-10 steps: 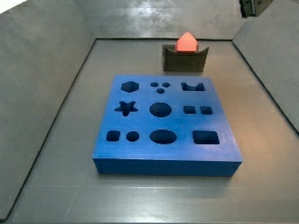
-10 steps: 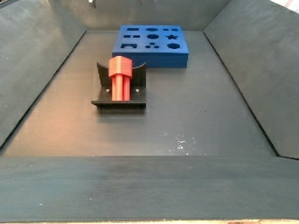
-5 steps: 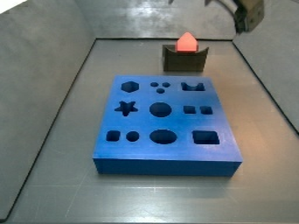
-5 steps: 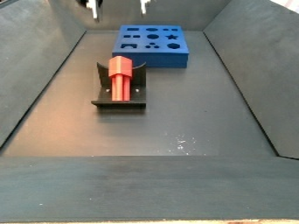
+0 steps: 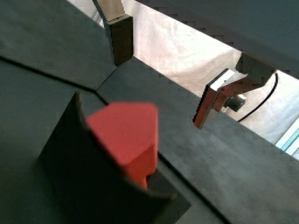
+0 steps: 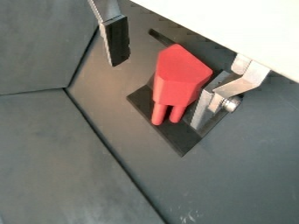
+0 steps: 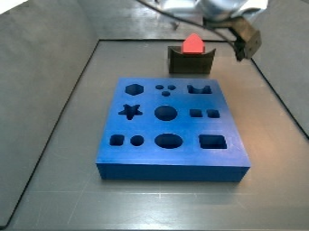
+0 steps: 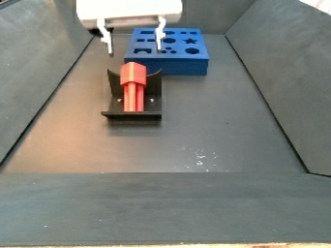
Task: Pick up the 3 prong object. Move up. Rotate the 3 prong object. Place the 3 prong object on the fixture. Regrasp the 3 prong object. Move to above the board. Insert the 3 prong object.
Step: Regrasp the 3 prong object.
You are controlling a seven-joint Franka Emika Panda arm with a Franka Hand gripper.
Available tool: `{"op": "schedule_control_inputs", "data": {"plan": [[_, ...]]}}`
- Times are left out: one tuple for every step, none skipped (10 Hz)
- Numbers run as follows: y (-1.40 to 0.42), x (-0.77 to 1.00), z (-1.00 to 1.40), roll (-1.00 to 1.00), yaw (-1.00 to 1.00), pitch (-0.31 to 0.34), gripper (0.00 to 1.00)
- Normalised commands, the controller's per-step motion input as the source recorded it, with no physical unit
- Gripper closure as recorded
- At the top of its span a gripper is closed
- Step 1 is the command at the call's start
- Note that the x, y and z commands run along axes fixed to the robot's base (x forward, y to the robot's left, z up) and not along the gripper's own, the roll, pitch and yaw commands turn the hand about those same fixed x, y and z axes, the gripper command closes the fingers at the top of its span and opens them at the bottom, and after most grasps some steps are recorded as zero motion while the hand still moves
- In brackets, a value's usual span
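Note:
The red-orange 3 prong object (image 8: 134,85) lies in the dark fixture (image 8: 114,108), standing up out of the notch in a side view (image 7: 192,43). My gripper (image 8: 132,41) hangs open just above and slightly beyond it, its fingers (image 8: 105,41) spread wider than the piece. In both wrist views the 3 prong object (image 6: 177,80) (image 5: 126,136) shows below the gripper (image 6: 163,70) (image 5: 166,70), with nothing held between the fingers (image 6: 115,39). The blue board (image 7: 169,126) with its cut-outs lies flat on the floor, apart from the fixture (image 7: 190,63).
Grey sloped walls (image 8: 39,87) enclose the floor on all sides. The board (image 8: 171,48) sits a short way behind the fixture in a side view. The arm's body (image 7: 218,7) reaches in from above.
The gripper has come down from the upper edge of the side views to just above the fixture. The 3 prong object and the board have not moved.

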Motion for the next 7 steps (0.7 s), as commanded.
{"op": "schedule_control_inputs", "data": {"plan": [[0.03, 0.11, -1.0, 0.07, -0.04, -0.108, 0.0], [0.03, 0.12, -1.0, 0.07, -0.05, -0.08, 0.0], [0.02, 0.11, -0.85, 0.07, -0.06, -0.052, 0.0], [0.01, 0.1, -0.67, 0.06, -0.05, -0.015, 0.0], [0.01, 0.09, -0.54, 0.06, -0.04, 0.008, 0.0], [0.0, 0.09, -0.45, 0.06, -0.03, 0.015, 0.0], [0.0, 0.08, -0.29, 0.05, -0.01, 0.02, 0.0]]}}
